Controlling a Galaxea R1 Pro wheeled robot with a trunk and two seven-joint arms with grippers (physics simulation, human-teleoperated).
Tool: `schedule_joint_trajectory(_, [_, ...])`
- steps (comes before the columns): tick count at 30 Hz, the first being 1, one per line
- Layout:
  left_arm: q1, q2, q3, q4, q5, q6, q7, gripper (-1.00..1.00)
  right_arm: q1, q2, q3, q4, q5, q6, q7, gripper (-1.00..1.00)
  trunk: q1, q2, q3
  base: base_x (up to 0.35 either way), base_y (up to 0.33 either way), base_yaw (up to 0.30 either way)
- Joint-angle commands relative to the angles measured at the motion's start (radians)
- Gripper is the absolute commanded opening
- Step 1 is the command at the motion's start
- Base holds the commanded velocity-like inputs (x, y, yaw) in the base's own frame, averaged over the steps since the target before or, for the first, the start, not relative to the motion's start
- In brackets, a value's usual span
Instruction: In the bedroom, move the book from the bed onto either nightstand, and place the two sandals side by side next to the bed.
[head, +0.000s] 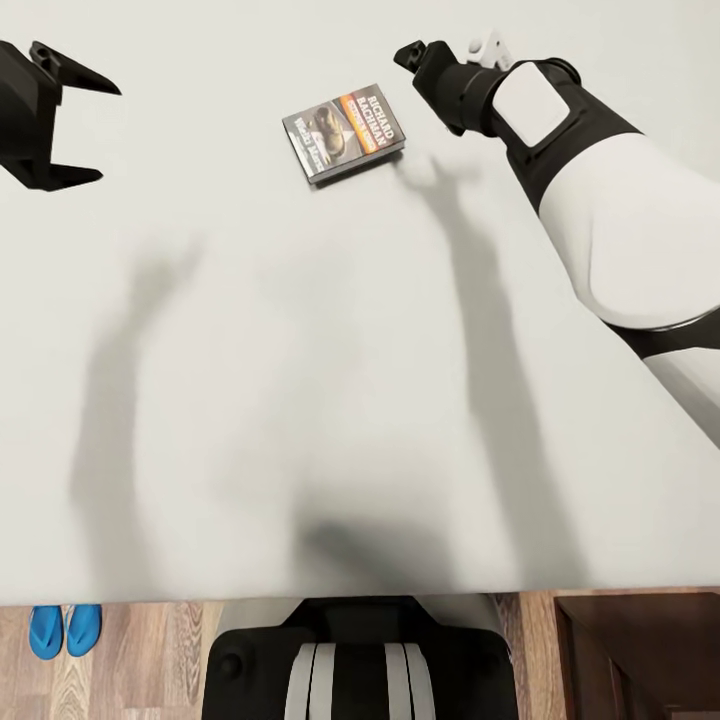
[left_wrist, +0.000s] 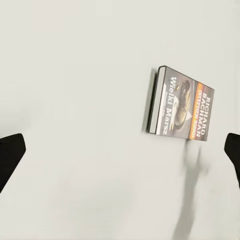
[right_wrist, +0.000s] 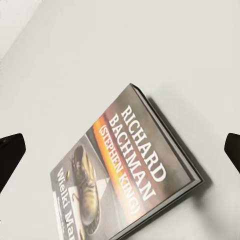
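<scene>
Lying flat on the bed (head: 300, 350), the book (head: 343, 133) waits. The right gripper (right_wrist: 120, 150) hangs near it, fingers wide apart, ready to grab. The left gripper (head: 75, 130) is wide too, far off.

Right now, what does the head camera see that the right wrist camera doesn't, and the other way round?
The head view alone takes in the two blue sandals on the wood floor, a dark nightstand, the open left gripper and the right arm. The right wrist view alone brings the book close enough to read the small "(Stephen King)" line. Both share the book lying flat on the bed.
</scene>
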Motion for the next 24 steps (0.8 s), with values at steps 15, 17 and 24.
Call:
schedule_joint_trajectory(15, [-0.005,-0.004,-0.008,0.000,0.005,0.009,0.007,1.00,-0.016,0.000,-0.002,0.007,-0.009,0.024,0.001,1.00,0.000,0.000,-0.011,0.000,0.000,0.000])
schedule_joint_trajectory(17, [-0.005,-0.004,-0.008,0.000,0.006,0.009,0.007,1.00,-0.017,0.000,-0.003,0.008,-0.009,0.024,0.001,1.00,0.000,0.000,-0.014,0.000,0.000,0.000])
schedule_joint_trajectory(24, [-0.009,-0.007,-0.008,0.000,0.009,0.010,0.007,1.00,-0.023,0.000,-0.001,0.008,-0.006,0.026,0.042,1.00,0.000,0.000,-0.025,0.000,0.000,0.000])
